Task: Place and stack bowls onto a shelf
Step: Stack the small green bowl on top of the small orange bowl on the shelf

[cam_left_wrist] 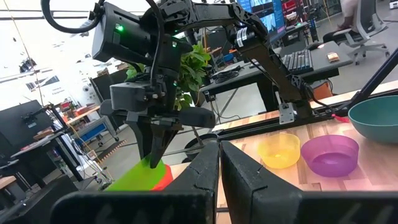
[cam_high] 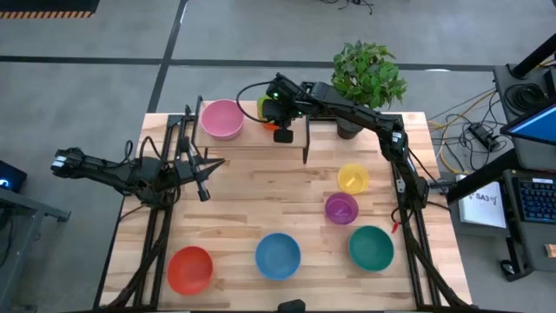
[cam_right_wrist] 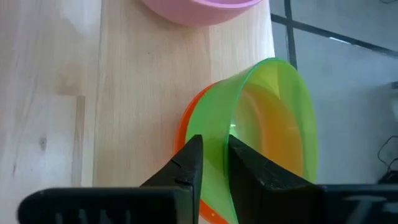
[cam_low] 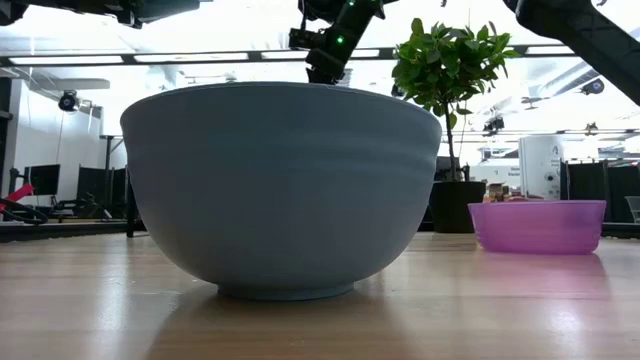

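On the shelf (cam_high: 248, 139) at the table's far side a pink bowl (cam_high: 221, 119) rests on its base. Beside it a green bowl (cam_right_wrist: 267, 124) sits tilted inside an orange bowl (cam_right_wrist: 189, 127). My right gripper (cam_right_wrist: 214, 168) comes down over them, shut on the green bowl's wall. My left gripper (cam_high: 204, 187) waits shut above the table's left part, touching nothing. Yellow (cam_high: 353, 179), purple (cam_high: 341, 208), teal (cam_high: 371, 247), blue (cam_high: 278, 256) and red-orange (cam_high: 190, 269) bowls stand on the table. My right gripper has the green bowl's rim and wall (cam_right_wrist: 217, 149) between its two fingers, one finger (cam_right_wrist: 186, 165) outside the bowl and the other (cam_right_wrist: 249, 171) inside. The fingers slant down from above. The bowl is tilted, its lower side resting in the orange bowl.
A potted plant (cam_high: 369, 78) stands at the table's far right, just beyond the shelf. The blue bowl (cam_low: 280, 190) fills most of the low view. The shelf's black legs (cam_high: 306, 143) stand at its corners. Bare tabletop (cam_high: 261, 191) lies between shelf and loose bowls.
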Robot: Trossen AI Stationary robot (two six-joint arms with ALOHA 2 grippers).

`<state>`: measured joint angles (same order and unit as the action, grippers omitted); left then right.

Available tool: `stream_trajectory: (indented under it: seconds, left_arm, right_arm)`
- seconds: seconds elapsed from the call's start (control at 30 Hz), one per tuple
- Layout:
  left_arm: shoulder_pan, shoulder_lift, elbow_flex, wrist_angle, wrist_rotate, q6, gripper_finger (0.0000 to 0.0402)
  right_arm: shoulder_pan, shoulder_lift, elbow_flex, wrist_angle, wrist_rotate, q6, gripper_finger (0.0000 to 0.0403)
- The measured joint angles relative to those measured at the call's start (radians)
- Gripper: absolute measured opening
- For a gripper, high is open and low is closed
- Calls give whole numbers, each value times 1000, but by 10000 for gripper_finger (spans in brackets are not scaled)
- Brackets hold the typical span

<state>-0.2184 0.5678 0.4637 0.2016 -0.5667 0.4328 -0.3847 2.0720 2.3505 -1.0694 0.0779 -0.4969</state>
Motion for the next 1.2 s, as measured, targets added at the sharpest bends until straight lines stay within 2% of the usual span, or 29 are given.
stream_trajectory:
  seconds: [0.23,0.67,1.07,1.2]
  left_arm:
    - [0,0,0,0,0,0,0]
    - [0,0,0,0,0,0,0]
    - [0,0,0,0,0,0,0]
    - [0,0,0,0,0,0,0]
  right_arm:
    - [0,0,0,5,-1,24,73]
    - [0,0,0,5,0,44,75]
    - [0,0,0,5,0,59,14]
    - [0,0,0,5,0,61,15]
